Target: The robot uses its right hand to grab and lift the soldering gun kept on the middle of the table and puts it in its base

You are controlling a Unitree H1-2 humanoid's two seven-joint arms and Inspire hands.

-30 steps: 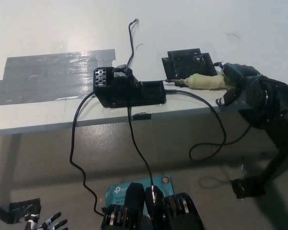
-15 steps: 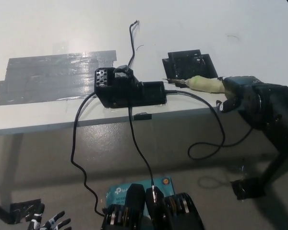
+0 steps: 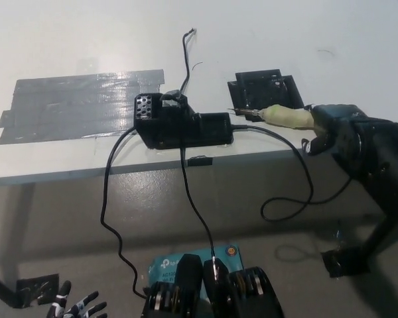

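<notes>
- Nearest, the white left hand [image 3: 76, 308] rests low at the lower left, fingers spread and holding nothing, clear of the work.
- Further up, the black right hand [image 3: 335, 126] is closed around the rear of the pale yellow-handled soldering gun [image 3: 285, 116], presumably a rear grip that leaves the tip free to aim.
- That gun lies roughly level at the white table [image 3: 252, 40] edge, its tip pointing toward the black box-shaped base [image 3: 179, 122]; whether it is lifted or touching is hard to tell.
- Its black cord [image 3: 298, 179] droops off the edge, slack enough to allow travel.
- Beyond sit a black flat plate [image 3: 265, 89] and grey tape strips [image 3: 79, 103].
</notes>
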